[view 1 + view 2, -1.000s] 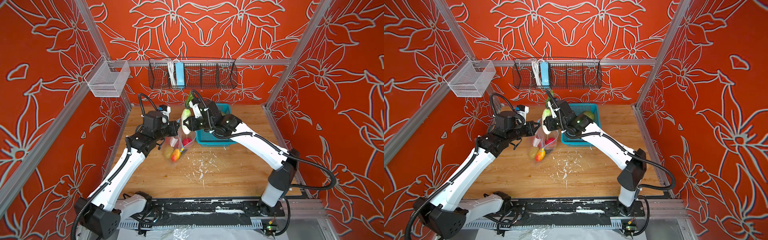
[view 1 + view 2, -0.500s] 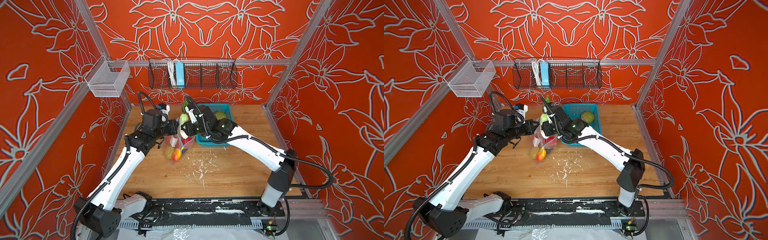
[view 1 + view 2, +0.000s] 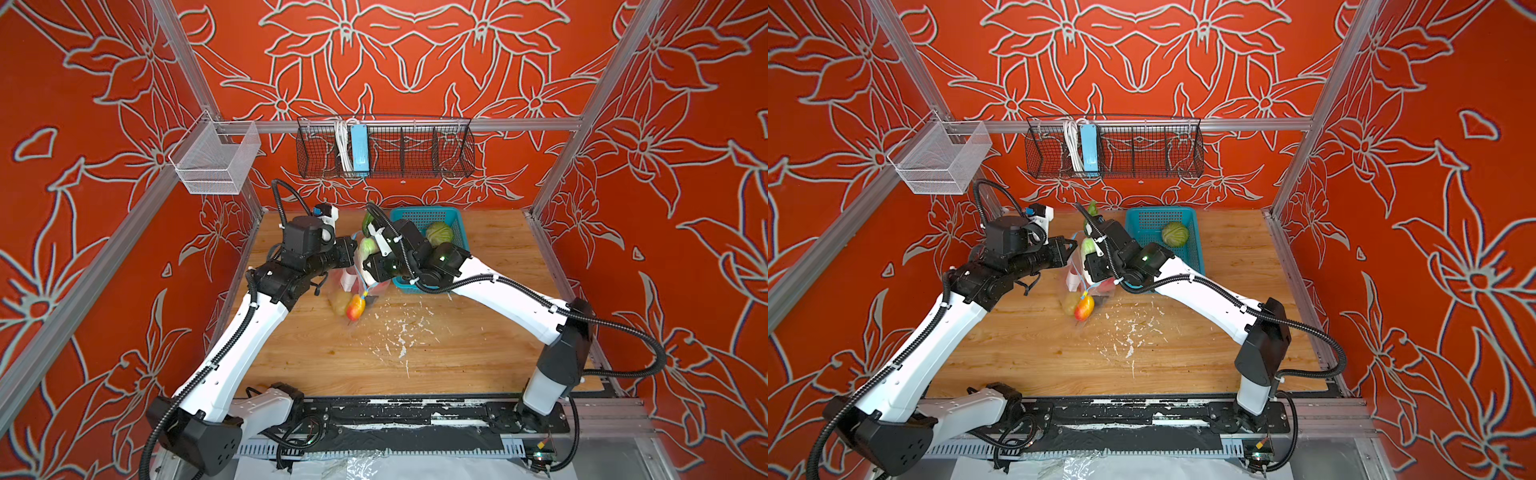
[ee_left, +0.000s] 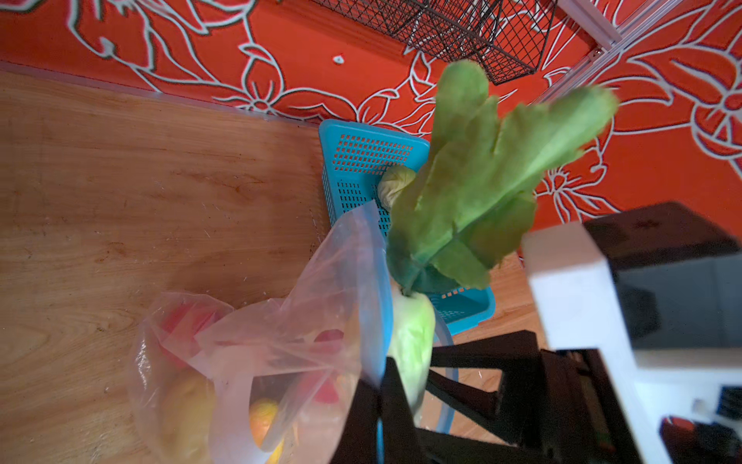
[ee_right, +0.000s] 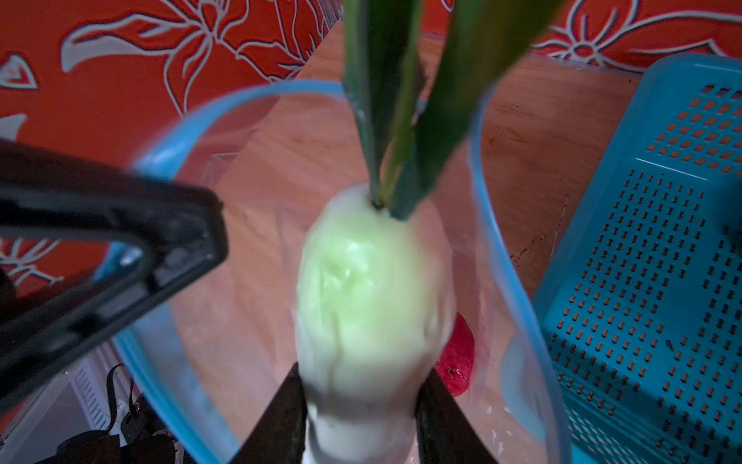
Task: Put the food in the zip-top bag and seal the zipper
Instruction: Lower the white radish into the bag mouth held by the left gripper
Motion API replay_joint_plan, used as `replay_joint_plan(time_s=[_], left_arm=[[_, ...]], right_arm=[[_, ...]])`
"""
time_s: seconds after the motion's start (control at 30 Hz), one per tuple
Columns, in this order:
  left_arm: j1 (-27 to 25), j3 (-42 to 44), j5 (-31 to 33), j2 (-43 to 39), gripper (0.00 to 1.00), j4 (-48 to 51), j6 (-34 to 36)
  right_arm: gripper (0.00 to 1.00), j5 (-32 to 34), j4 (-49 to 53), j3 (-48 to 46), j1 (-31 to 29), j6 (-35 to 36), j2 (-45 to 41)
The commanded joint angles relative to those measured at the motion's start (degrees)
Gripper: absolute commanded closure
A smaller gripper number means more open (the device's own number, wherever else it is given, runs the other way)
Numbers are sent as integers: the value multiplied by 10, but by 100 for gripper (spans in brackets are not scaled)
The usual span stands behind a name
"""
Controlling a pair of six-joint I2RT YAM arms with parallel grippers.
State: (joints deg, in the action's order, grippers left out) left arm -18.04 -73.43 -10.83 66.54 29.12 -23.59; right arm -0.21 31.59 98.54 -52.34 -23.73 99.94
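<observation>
The left gripper pinches the edge of the bag, holding it up. The right gripper grips the pale vegetable at its mouth. Lower it deep before letting go.

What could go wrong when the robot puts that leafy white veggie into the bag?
1. The leaves on the pale vegetable reach well above the mouth of the zip-top bag. They might poke out and block the zipper.
2. Only the left fingers pinch the rim, so a push from the right fingers could tug it loose.
</observation>
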Motion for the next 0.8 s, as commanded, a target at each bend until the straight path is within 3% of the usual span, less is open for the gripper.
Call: replay_joint_plan(time_s=[0.0,0.3,0.77], left_arm=[[2,-32,13,5,100,-1,7],[2,-69,15,25,100,8,12],[2,-91,0,27,100,-1,-8]], right_arm=[[59,-2,12,-9,-7,22,-13],[59,-68,32,3,-7,64,11],[59,-26,176,146,-6,68,133]])
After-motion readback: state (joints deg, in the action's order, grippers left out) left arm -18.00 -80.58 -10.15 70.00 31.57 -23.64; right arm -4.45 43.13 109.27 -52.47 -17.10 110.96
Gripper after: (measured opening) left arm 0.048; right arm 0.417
